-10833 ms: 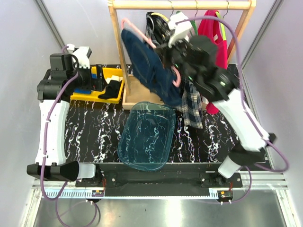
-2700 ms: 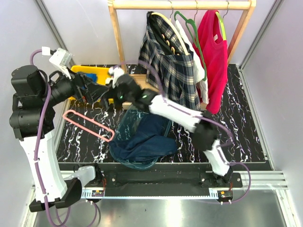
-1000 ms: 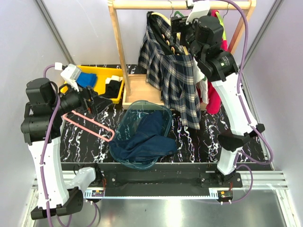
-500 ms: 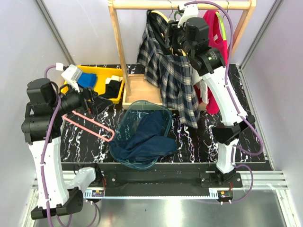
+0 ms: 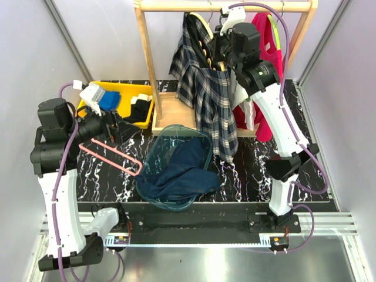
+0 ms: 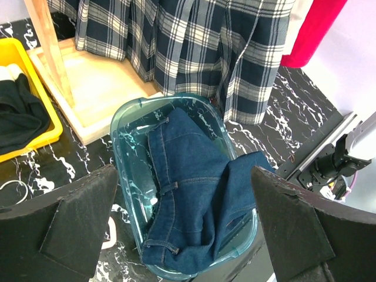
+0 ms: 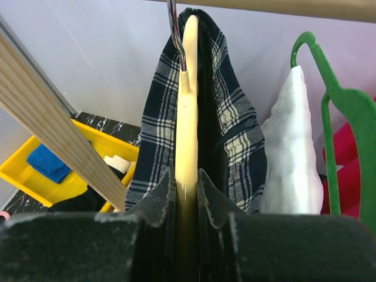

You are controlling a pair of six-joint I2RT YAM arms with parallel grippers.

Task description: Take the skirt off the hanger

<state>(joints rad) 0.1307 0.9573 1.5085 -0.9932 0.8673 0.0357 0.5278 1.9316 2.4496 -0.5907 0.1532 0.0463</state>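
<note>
Up at the wooden rail, the right gripper is clenched on the cream hanger, one finger pressed against each side just below the hook. The plaid skirt drapes over that hanger and hangs down past the fingers. Well apart from it, the left gripper hangs with jaws spread wide, holding nothing.

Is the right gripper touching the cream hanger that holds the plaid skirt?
Touching. The right wrist view shows the right gripper closed on the cream hanger, with no gap on either side.
</note>
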